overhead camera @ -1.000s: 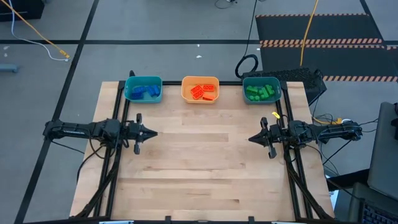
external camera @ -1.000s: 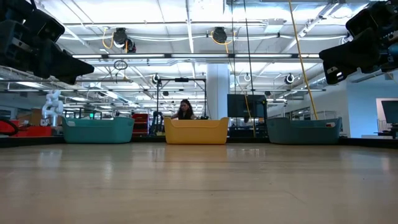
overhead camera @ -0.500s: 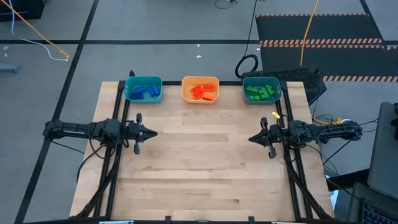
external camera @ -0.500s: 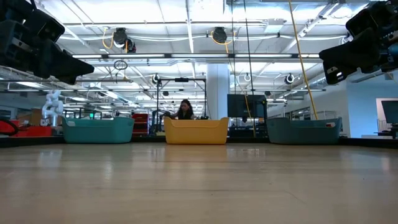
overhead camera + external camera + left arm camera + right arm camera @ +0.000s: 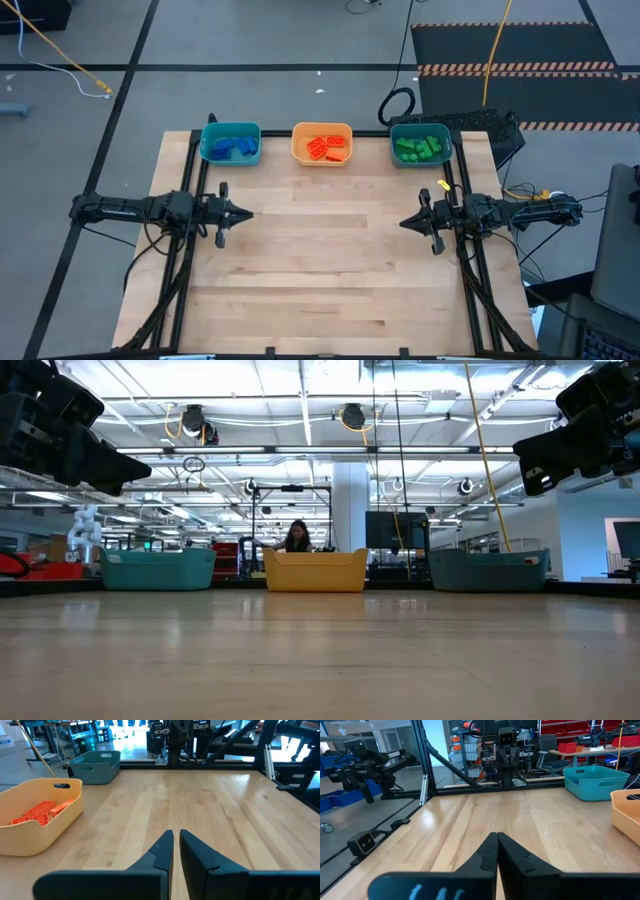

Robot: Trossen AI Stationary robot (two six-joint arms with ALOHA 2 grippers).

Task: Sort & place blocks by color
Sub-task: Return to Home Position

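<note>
At upper centre of the high view, sorted into 3 trays [image 5: 322,128]: blue blocks [image 5: 232,148], orange-red blocks [image 5: 326,148], green blocks [image 5: 418,148]. Mid-frame, left jaws and right jaws pressed together, empty. Risks little; could nudge the trays if swung wide.

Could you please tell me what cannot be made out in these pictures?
Low view: walls of the left tray, middle tray and right tray hide their contents.
High view: blue blocks and green blocks are too small and heaped to count.
Left wrist view: the picture's edge cuts off the middle tray, so its orange-red blocks show only partly.
The left gripper and right gripper wait shut at either side.
</note>
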